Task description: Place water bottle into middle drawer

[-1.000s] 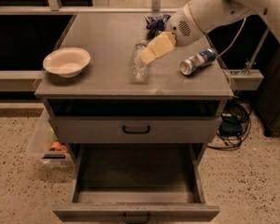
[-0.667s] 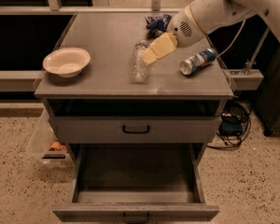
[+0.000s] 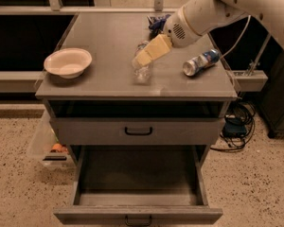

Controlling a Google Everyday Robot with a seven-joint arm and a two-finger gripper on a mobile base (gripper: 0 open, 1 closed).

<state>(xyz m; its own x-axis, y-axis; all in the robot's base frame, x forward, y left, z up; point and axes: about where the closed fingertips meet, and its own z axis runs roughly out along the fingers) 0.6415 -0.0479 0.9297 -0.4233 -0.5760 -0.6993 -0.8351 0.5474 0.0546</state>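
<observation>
The water bottle [image 3: 142, 71] is a clear plastic bottle lying on the grey cabinet top [image 3: 109, 37], near its front middle. My gripper [image 3: 150, 52], with tan fingers at the end of the white arm, sits over the bottle's middle and hides that part. The middle drawer [image 3: 137, 214] is the lowest one; it is pulled out toward me and its inside shows nothing in it. It lies directly below and in front of the bottle.
A white bowl [image 3: 67, 62] sits at the top's left. A blue-and-silver can [image 3: 201, 62] lies at the right. A dark blue bag [image 3: 156, 21] is behind the gripper. A closed drawer with a black handle [image 3: 138, 131] is above the open one. A plastic bin [image 3: 45, 145] and cables [image 3: 234, 122] are on the floor.
</observation>
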